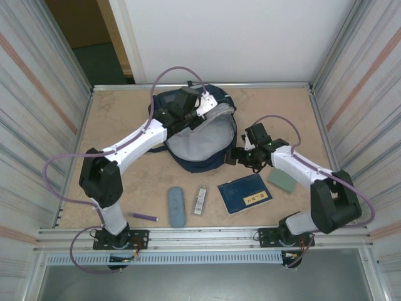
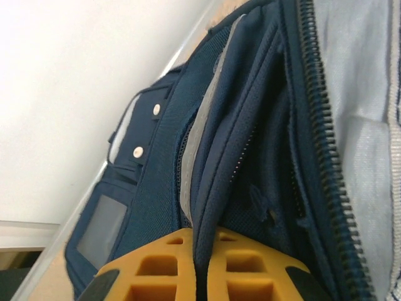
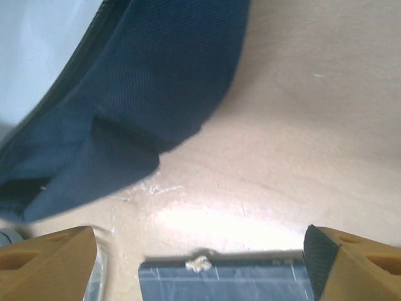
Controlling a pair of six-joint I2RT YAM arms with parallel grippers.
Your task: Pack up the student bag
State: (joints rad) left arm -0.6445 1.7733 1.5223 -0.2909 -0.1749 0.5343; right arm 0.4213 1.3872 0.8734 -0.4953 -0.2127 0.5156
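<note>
Where the table (image 1: 113, 125) meets its near edge lie a purple pen (image 1: 144, 217), a grey-blue case (image 1: 176, 206) and a blue notebook (image 1: 244, 194), its yellow label (image 1: 255, 199) too small to read. Just beyond, the right gripper (image 1: 241, 158) hangs wide and empty beside the student bag (image 1: 194, 164). The bag lies at far centre, unzipped, its grey lining (image 1: 200, 141) showing. At its far edge the left gripper (image 2: 200, 263) pinches a navy fabric fold.

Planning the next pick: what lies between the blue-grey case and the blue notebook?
A small silvery oblong item lies between the case and the notebook, apart from both, in the top external view.
</note>
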